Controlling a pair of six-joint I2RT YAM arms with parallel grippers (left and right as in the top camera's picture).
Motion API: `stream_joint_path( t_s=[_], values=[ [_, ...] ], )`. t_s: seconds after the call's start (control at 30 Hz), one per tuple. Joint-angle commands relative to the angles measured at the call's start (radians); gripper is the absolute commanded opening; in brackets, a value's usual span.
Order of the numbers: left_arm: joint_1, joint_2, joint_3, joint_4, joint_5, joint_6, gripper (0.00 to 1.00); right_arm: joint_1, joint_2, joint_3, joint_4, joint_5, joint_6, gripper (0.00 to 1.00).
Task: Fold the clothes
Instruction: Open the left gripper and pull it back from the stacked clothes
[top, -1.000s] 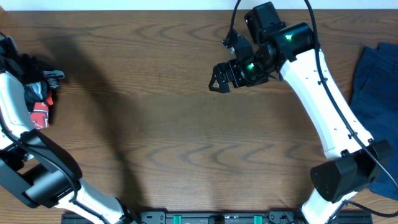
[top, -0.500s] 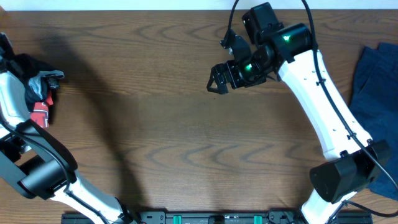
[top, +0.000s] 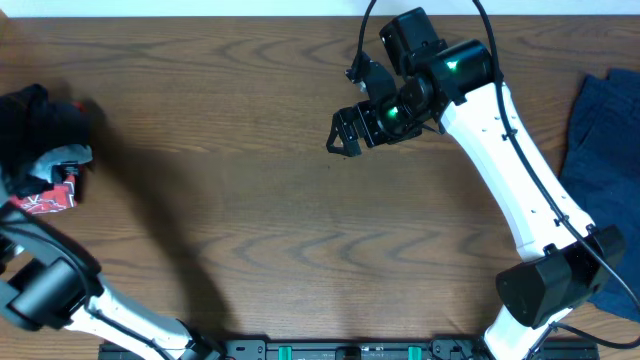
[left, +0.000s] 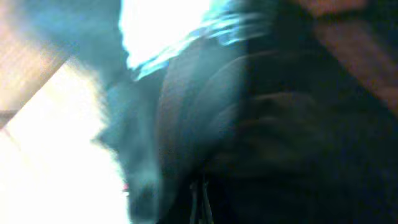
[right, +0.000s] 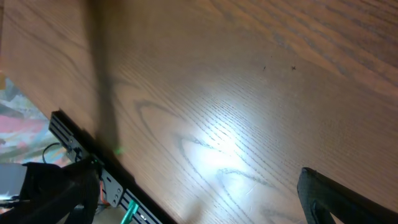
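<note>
Black jersey (top: 40, 110) fabric on top of a red-and-white patterned cloth is bunched at the bench's (top: 250, 220) 9 o'clock edge, where the left tool, buried in the folds, is clamped on it. The right tool (top: 345, 135) is held with jaws apart above bare wood near 12 o'clock; a blue cloth (top: 605, 120) is draped at 3 o'clock.

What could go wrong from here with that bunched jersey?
1. The black jersey is bunched at the table's left edge; a pull could drag it off.
2. The left wrist view is blurred, so how much cloth the shut left hand holds is unclear; it may slip.
3. The open right hand hovers far from it, too distant to help.
</note>
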Motion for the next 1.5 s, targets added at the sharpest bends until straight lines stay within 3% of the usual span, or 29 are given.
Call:
stream_joint_path(
  t_s=[0.0,0.2,0.43,0.73,0.9,1.2,1.47],
  values=[
    [0.056,0.011,0.026,-0.020,0.075,-0.050,0.06,0.012,-0.014,0.000,0.002,-0.008,-0.002,0.99],
    [0.049,0.010,0.026,-0.033,0.053,-0.036,0.06,0.012,-0.014,0.000,0.009,-0.007,-0.002,0.99],
    [0.024,-0.023,0.026,-0.019,0.053,-0.123,0.06,0.012,-0.014,0.000,0.010,-0.007,-0.002,0.99],
    [0.047,-0.168,0.026,-0.053,0.061,-0.133,0.06,0.010,-0.014,0.000,-0.021,-0.005,0.003,0.99],
    [0.044,-0.310,0.026,-0.099,0.074,-0.140,0.06,0.009,-0.014,0.000,-0.019,0.127,-0.003,0.99],
    [0.031,-0.649,0.026,-0.114,0.359,-0.253,0.07,-0.063,-0.024,0.011,0.062,0.211,-0.100,0.99],
    [-0.122,-0.899,0.026,-0.143,0.576,-0.259,0.06,-0.153,-0.028,0.162,0.063,0.259,-0.251,0.99]
  ],
)
